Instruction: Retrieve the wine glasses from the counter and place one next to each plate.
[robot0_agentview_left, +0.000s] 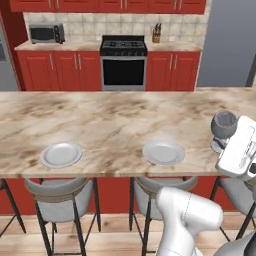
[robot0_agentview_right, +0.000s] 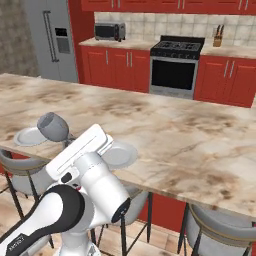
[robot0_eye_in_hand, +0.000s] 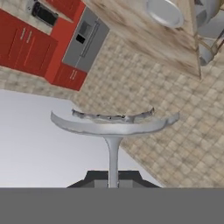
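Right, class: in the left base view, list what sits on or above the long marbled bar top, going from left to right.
Flat round pale grey-white plate → second flat round pale plate → dark smoky-grey stemmed wine glass, held by the white arm's end effector.

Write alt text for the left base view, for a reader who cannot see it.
At the right edge, the tool holds a dark wine glass by its stem over the marbled bar top. Two plates lie near the front edge above grey stools; a stove stands behind.
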